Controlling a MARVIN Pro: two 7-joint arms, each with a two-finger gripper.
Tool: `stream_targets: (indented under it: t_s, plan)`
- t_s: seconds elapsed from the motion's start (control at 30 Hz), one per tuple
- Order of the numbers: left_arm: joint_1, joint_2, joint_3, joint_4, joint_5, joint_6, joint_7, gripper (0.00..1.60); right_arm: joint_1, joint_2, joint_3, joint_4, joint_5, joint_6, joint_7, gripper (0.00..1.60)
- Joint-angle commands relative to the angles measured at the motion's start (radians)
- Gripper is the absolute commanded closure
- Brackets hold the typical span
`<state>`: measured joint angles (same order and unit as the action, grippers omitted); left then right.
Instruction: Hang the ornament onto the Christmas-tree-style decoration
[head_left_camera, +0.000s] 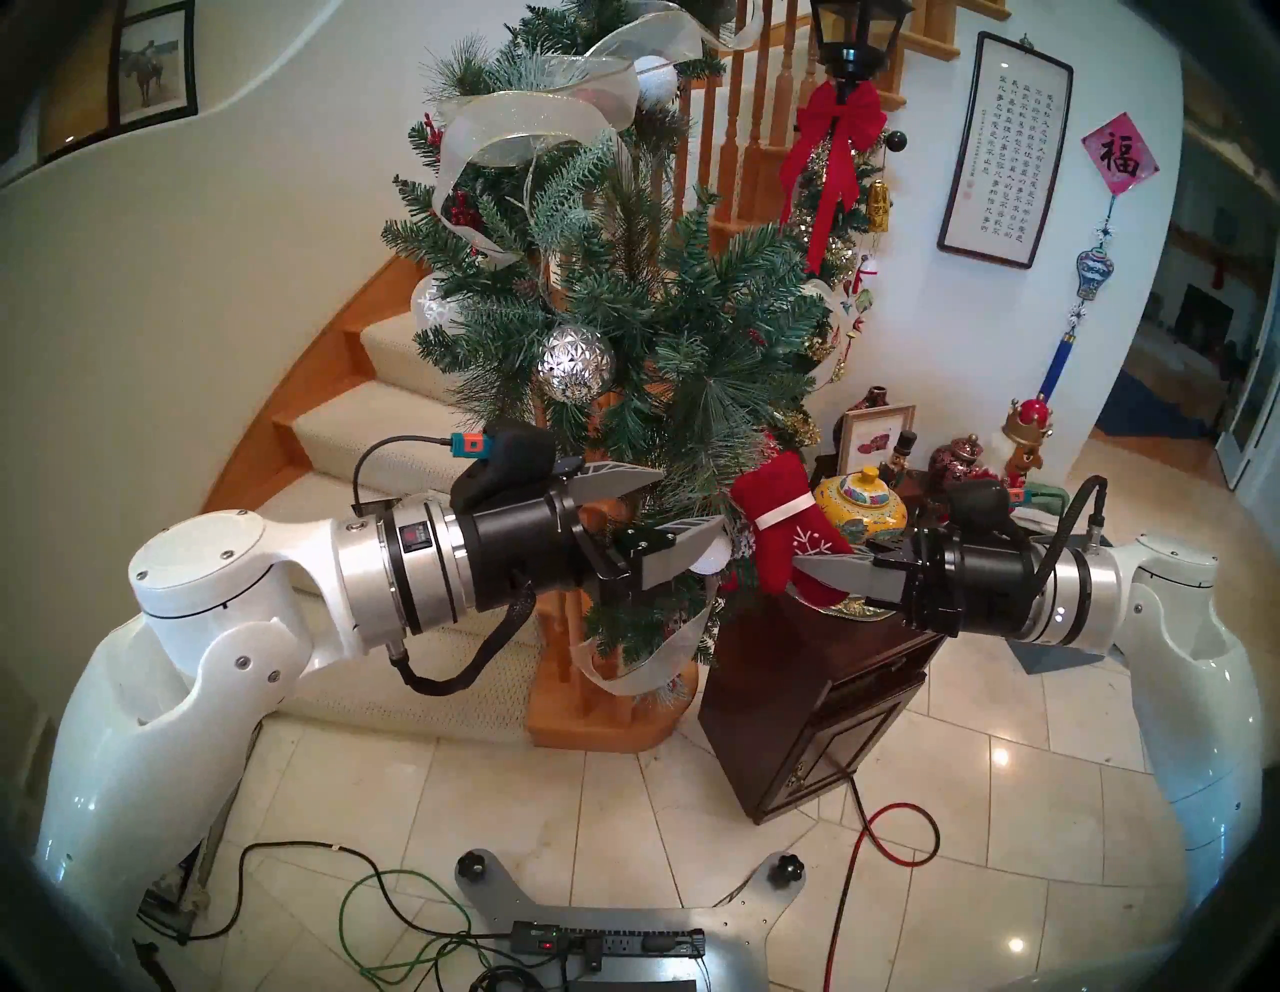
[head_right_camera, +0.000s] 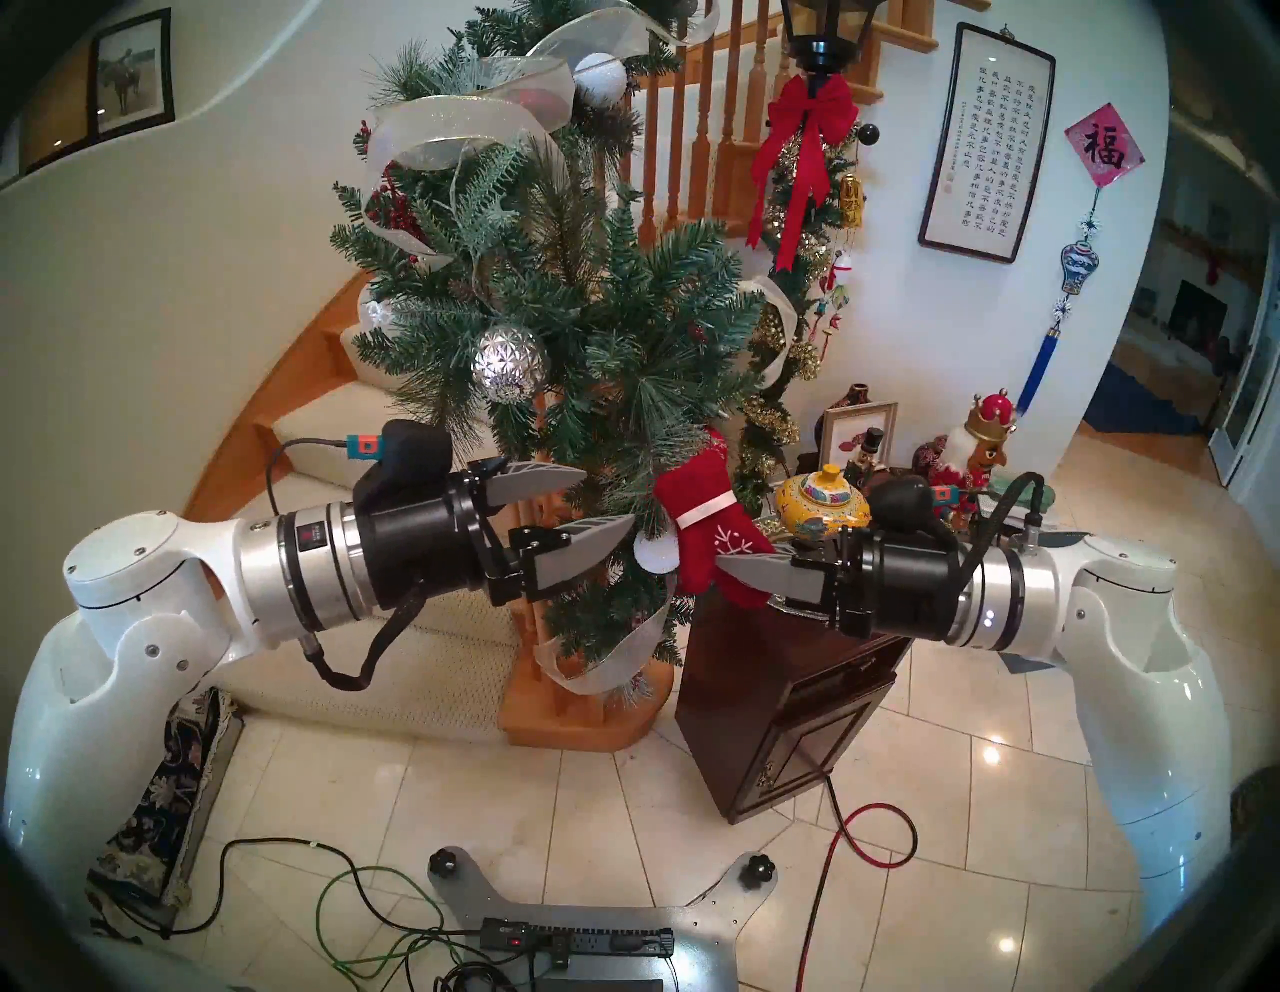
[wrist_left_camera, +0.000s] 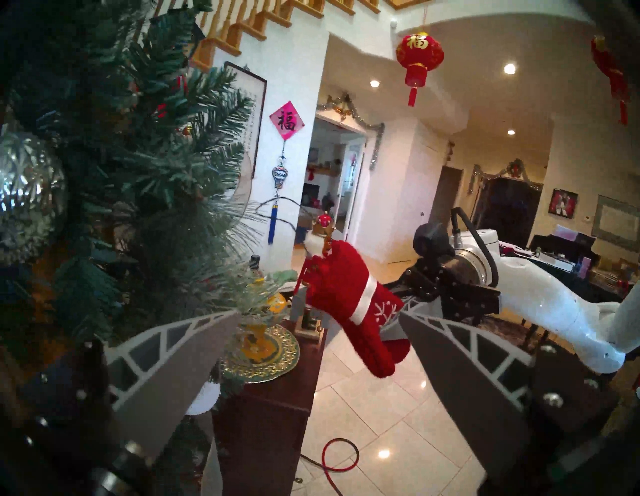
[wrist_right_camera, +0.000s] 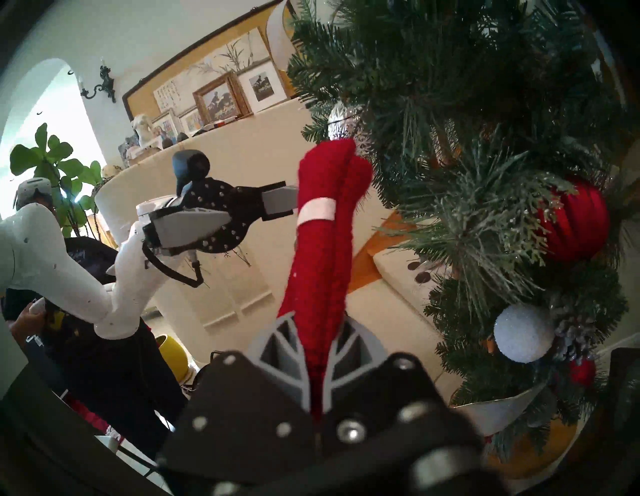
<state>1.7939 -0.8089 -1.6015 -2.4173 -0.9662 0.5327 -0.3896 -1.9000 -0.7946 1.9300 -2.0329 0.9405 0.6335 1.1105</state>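
The red felt stocking ornament (head_left_camera: 783, 526) (head_right_camera: 706, 526), with a white cuff band and white snowflake, sticks up and left from my right gripper (head_left_camera: 796, 564) (head_right_camera: 724, 564), which is shut on its foot end. Its cuff end touches the lower right needles of the bushy green garland (head_left_camera: 623, 291) (head_right_camera: 554, 291) on the stair post. The right wrist view shows the stocking (wrist_right_camera: 322, 242) clamped edge-on between the fingers, the garland (wrist_right_camera: 485, 138) to its right. My left gripper (head_left_camera: 692, 502) (head_right_camera: 609, 497) (wrist_left_camera: 320, 311) is open and empty, just left of the stocking (wrist_left_camera: 349, 301).
A dark wood cabinet (head_left_camera: 817, 693) stands under my right gripper and carries a yellow porcelain jar (head_left_camera: 862, 506) and nutcracker figures. A faceted silver ball (head_left_camera: 576, 361) and a white snowy ball (wrist_right_camera: 523, 332) hang in the garland. Cables (head_left_camera: 893, 838) lie on the tile floor.
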Motion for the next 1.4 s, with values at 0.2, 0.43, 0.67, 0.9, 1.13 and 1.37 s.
stream_targets:
  t_s: [0.2, 0.43, 0.67, 0.9, 1.13, 1.37]
  plan:
    - [0.187, -0.041, -0.09, -0.026, 0.065, -0.066, 0.062, 0.0, -0.017, -0.001, 0.074, -0.001, 0.012, -0.033, 0.053, 1.6]
    - [0.223, -0.053, -0.077, -0.026, 0.095, -0.102, 0.06, 0.0, -0.024, -0.007, 0.098, -0.006, 0.017, -0.043, 0.077, 1.6]
    - [0.231, -0.061, -0.062, -0.026, 0.137, -0.151, 0.051, 0.0, -0.022, -0.008, 0.114, -0.02, 0.044, -0.024, 0.097, 1.6]
    - [0.254, -0.066, -0.047, -0.026, 0.181, -0.199, 0.036, 0.0, -0.001, 0.006, 0.11, -0.037, 0.058, 0.0, 0.1, 1.6]
    - [0.271, -0.07, -0.043, -0.026, 0.21, -0.237, 0.02, 0.0, 0.026, 0.016, 0.094, -0.048, 0.068, 0.02, 0.085, 1.6]
    - [0.283, -0.078, -0.044, -0.026, 0.227, -0.256, 0.012, 0.0, 0.042, 0.024, 0.08, -0.05, 0.077, 0.03, 0.072, 1.6]
